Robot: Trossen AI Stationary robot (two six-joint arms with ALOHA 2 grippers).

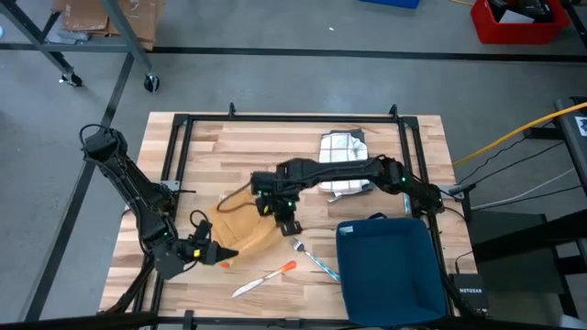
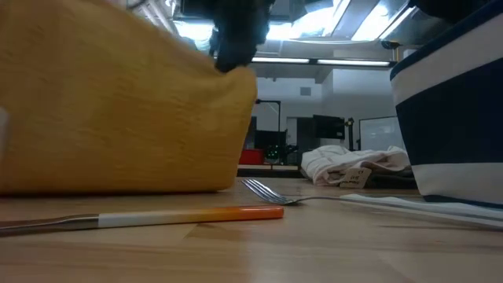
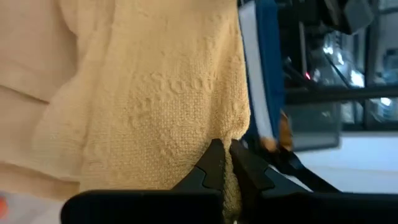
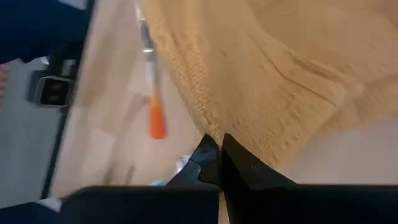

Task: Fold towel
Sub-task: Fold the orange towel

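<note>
A mustard-yellow towel [image 1: 240, 231] lies bunched on the wooden table's near middle, and in the low view it [image 2: 118, 110] rises as a tall sheet whose lower edge rests on the table. My left gripper [image 1: 217, 249] is shut on the towel's near left part. My right gripper [image 1: 286, 223] is shut on its right side, which is raised off the table [image 2: 244, 79]. My left gripper pinches the towel's edge [image 3: 231, 140] between its two fingers, coming in nearly level from the table's left. The cloth spreads away beyond the fingertips; one layer or several, I cannot tell. My right gripper pinches the towel's right edge, near a corner [image 4: 210, 127], between its two fingers, slanting down from the far right. That corner [image 2: 245, 77] is lifted, and the cloth hangs below it down to the table.
A blue bin [image 1: 390, 266] stands at the near right. A fork [image 1: 307, 255] and an orange-handled knife [image 1: 268, 277] lie on the table just near and right of the towel. A crumpled white cloth [image 1: 344, 151] lies at the far middle.
</note>
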